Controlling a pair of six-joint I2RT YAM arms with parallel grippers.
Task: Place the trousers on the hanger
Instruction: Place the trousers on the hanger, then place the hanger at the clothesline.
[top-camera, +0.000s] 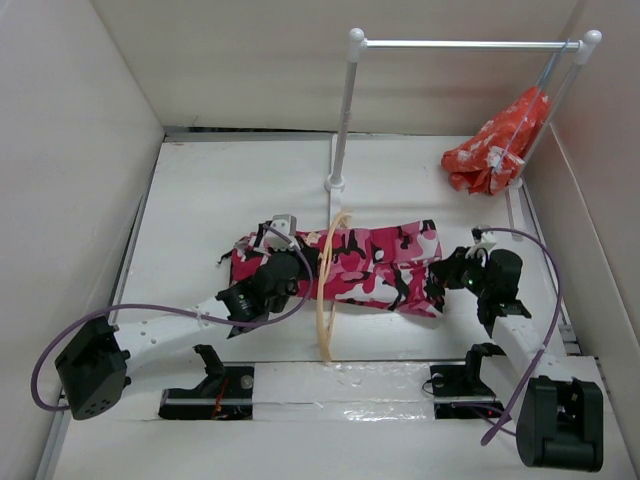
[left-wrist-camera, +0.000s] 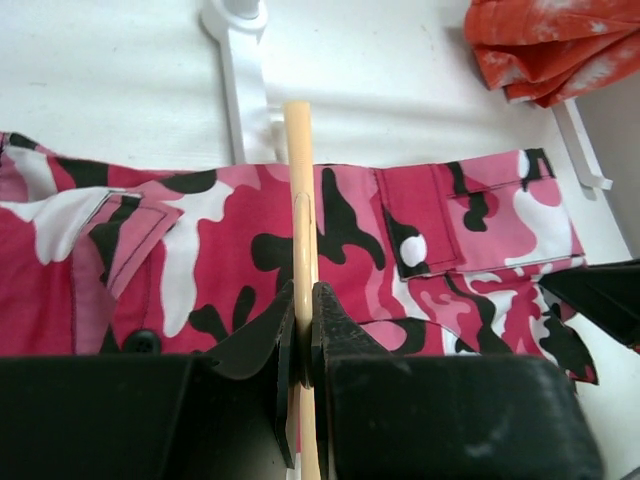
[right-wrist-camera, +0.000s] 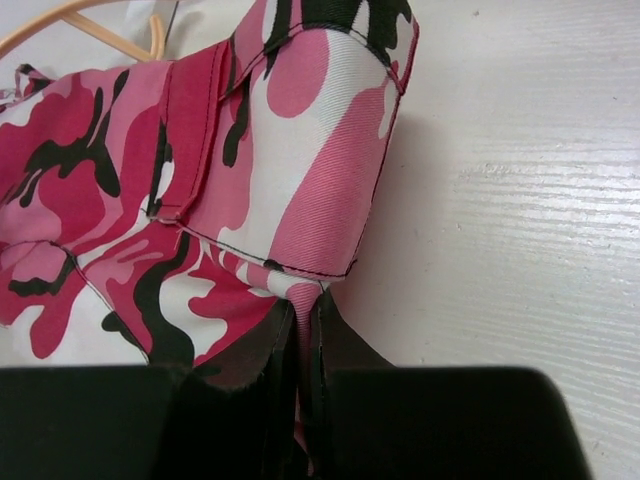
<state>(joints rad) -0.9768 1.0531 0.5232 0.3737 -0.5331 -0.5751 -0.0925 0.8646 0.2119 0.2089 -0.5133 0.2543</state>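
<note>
Both arms gripping; trousers flat on desk.
Left fingers clamped on hanger held above trousers; right fingers pinched on trousers' edge at right end.

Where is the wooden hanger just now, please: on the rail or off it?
Off it: the hanger is held above the trousers, clamped in the left pincer, clear of the rail.

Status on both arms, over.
Left gripper shut on hanger. Right gripper shut on trousers edge. Hanger held above trousers on table. Orange cloth on rack, clear.
</note>
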